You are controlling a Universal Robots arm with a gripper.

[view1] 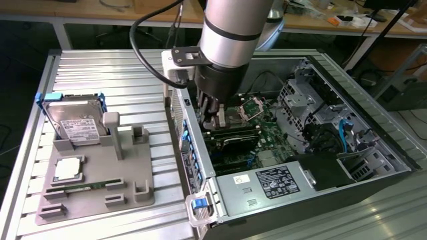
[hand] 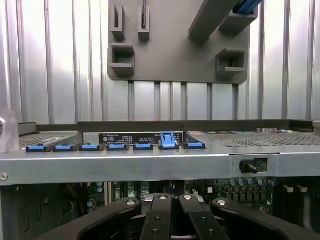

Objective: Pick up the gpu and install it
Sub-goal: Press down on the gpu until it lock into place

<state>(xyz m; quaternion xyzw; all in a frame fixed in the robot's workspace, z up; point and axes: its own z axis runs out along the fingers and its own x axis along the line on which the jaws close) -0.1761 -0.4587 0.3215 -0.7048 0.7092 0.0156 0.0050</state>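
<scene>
Gripper (view1: 215,116) shut, inside the case (view1: 373,150) over the motherboard (view1: 267,132) — gpu (view1: 235,141) directly beneath the fingers, long axis left-right across the board — can't tell whether it's gripped.

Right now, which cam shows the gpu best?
The exterior view. The gpu sits inside the open computer case on the motherboard, its black shroud visible just below the gripper. In the wrist view, shut gripper fingers and the case's rear wall block it.
</scene>
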